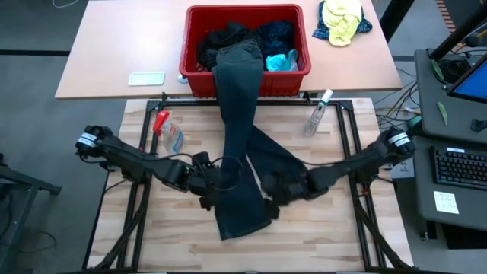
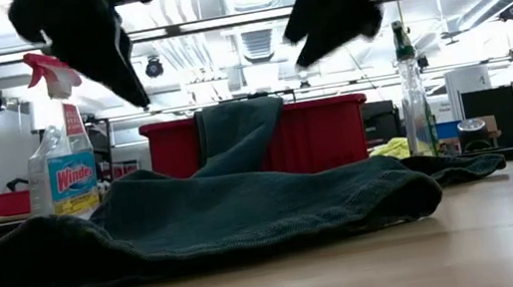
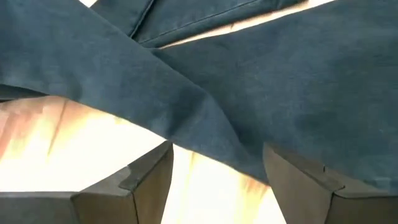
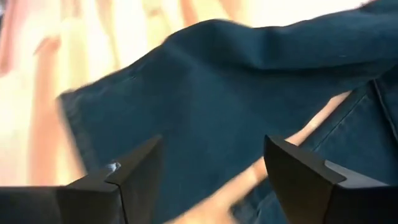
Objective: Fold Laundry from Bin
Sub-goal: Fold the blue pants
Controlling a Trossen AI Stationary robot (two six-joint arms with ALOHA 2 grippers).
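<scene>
A dark blue garment (image 1: 240,152) hangs over the near rim of the red bin (image 1: 245,80) by one end. The rest lies stretched out on the wooden table (image 1: 335,236), reaching toward its near edge. More laundry, black and turquoise (image 1: 280,61), sits piled in the bin. My left gripper (image 1: 215,187) hovers open over the garment's left edge (image 3: 186,118). My right gripper (image 1: 272,195) hovers open over its right edge (image 4: 205,93). In the low view both grippers, left (image 2: 117,78) and right (image 2: 317,39), are well above the cloth (image 2: 247,215).
A Windex spray bottle (image 1: 167,131) stands left of the garment. A clear bottle (image 1: 317,114) is on its right. On the far table, a yellow-and-blue cloth bundle (image 1: 342,21) lies beside the bin and a white flat object (image 1: 146,78) sits at the left. Bare wood shows near the front edge.
</scene>
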